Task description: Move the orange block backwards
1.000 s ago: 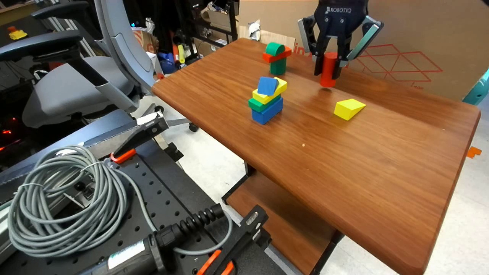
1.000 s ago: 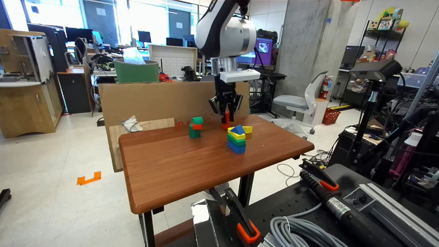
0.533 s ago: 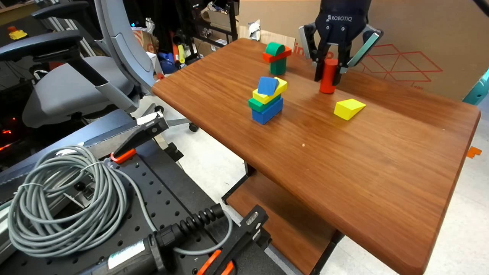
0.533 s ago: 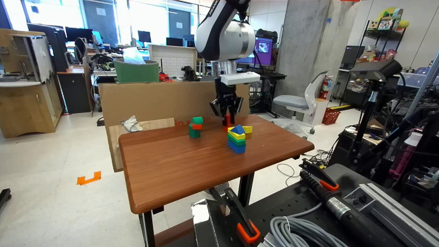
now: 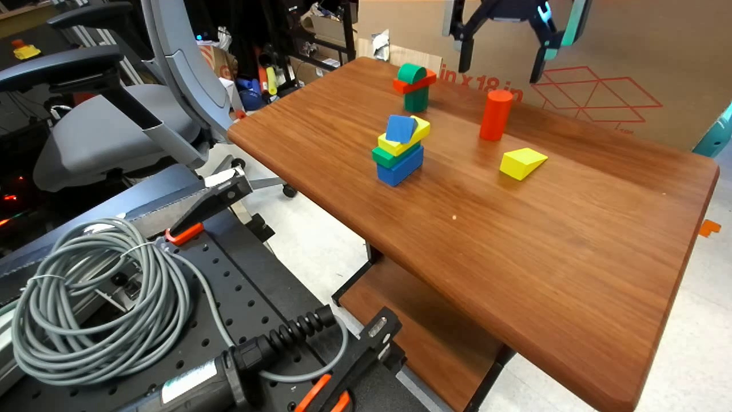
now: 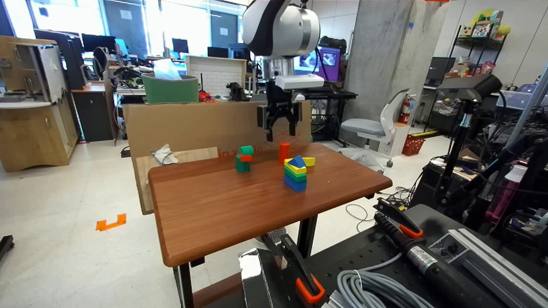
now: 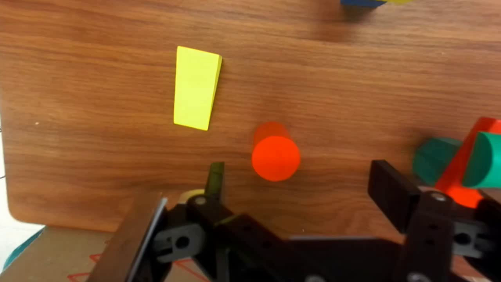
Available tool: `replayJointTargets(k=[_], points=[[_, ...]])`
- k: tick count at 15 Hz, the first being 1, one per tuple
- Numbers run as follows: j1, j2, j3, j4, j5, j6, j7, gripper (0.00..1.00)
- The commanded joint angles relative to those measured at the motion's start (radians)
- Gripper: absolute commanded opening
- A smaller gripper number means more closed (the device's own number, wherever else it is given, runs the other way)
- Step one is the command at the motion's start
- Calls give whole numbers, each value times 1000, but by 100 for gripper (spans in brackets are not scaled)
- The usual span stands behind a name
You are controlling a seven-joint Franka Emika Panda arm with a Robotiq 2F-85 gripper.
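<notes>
Orange cylindrical block (image 5: 495,117), a single one, stands upright on the brown wood-grain tabletop (image 5: 543,257), near one yellow wedge-shaped block (image 5: 519,165) and apart from two stacks: a four-piece blue, green and yellow stack (image 5: 400,150) and a three-piece green and red-orange stack (image 5: 414,87). One black two-fingered hand (image 6: 281,131) hangs above the cylinder, spread wide, apart from it.

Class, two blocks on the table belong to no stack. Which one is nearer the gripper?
The upright red-orange cylinder, standing below the open gripper; the loose yellow block is lower and farther off.
</notes>
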Motion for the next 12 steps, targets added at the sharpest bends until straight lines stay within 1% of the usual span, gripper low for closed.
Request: replayJointTargets(k=[1,3,5,7,8,9,10,12], points=[[-22,-184,16,-121,20,-9,-16,100],[-39,-279,23,-160,60,-7,-16,100],[-65,-362,35,-164,147,-45,-25,100],[-81,-445,24,-159,224,-92,7,100],[-74,-483,-2,-149,217,-142,81,100],[-61,-392,7,-113,183,-84,23,100],[-66,-431,-1,-113,187,-116,47,100],[-70,-477,-7,-124,190,-143,67,100]])
